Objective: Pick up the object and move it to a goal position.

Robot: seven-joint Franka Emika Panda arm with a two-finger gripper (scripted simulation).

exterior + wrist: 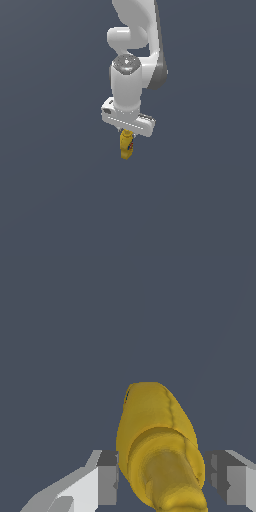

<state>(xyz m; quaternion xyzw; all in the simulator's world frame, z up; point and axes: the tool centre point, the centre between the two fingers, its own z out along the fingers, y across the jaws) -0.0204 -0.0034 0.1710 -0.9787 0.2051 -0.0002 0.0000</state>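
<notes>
The claw [127, 131] is clenched on the small yellow bottle [126, 145], which hangs from it at 6 o'clock below the white arm [131, 75]. In the wrist view the bottle [157, 446] sits between the two fingers [106, 478], with its narrower cap end toward the camera.

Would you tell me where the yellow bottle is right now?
In the exterior view the yellow bottle hangs near the middle, directly beneath the white gripper, cap end up between its fingers.
</notes>
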